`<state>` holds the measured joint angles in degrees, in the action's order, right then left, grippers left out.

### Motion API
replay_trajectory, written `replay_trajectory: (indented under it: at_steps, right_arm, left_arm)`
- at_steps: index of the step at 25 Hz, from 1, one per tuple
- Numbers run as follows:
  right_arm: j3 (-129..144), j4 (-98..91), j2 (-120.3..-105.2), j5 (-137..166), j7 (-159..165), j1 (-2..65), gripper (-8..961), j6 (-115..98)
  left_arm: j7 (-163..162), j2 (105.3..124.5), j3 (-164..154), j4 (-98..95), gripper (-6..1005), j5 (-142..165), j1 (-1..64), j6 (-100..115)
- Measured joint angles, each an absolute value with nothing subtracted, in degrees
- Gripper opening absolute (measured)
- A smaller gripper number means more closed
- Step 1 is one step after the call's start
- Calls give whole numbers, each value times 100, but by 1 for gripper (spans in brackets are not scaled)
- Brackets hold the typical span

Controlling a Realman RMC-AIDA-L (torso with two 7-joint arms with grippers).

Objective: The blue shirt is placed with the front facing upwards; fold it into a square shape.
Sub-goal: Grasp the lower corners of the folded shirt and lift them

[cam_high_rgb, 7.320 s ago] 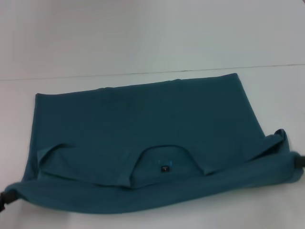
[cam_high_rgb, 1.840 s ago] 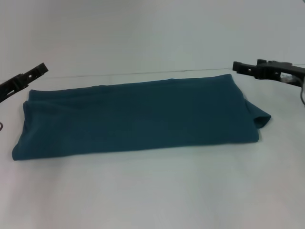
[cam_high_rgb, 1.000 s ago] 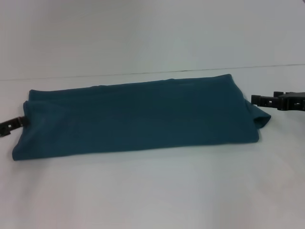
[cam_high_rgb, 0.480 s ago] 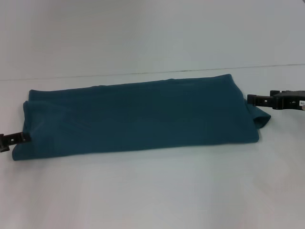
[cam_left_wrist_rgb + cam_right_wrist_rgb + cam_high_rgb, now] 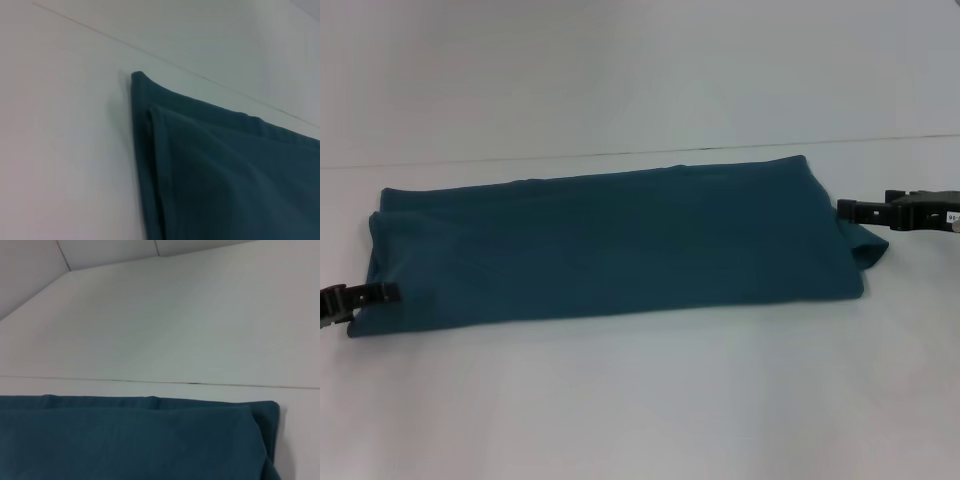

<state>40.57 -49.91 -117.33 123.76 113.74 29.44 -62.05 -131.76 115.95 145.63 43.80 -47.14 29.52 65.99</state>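
blue shirt [image 5: 610,240]: lies flat on the worktop [image 5: 650,400], folded into a long band running left to right across the middle
left gripper [image 5: 360,297]: at the shirt's left end, by its near corner, low over the worktop
right gripper [image 5: 865,211]: at the shirt's right end, just beside the folded sleeve edge
worktop: open surface before the shirt; a seam runs just behind the shirt
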Motion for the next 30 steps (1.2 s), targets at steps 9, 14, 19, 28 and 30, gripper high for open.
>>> replay_trajectory:
  at_steps: [9, 14, 19, 28, 30]
  right_arm:
    - [4059, -4991, -11766, 12404, 11373, 2949, 930, -6144]
    - [4061, -4992, -11789, 12414, 11375, 2953, 930, -6135]
    - [4061, -4992, -11789, 12419, 11402, 2953, 929, -6134]
    - [4061, -4992, -11787, 12428, 11373, 2976, 929, -6072]
    - [4060, -4992, -11792, 12428, 11367, 2982, 929, -6058]
  left_arm:
    - [-13180, 11595, 14614, 4410, 859, -4581, 2941, 6331]
    - [-13187, 11591, 14578, 4369, 850, -4576, 2945, 6351]
    - [-13192, 11620, 14566, 4344, 840, -4566, 2953, 6380]
    - [-13413, 11593, 14467, 4201, 823, -4497, 3003, 6371]
    - [-13471, 11582, 14445, 4198, 820, -4396, 3011, 6345]
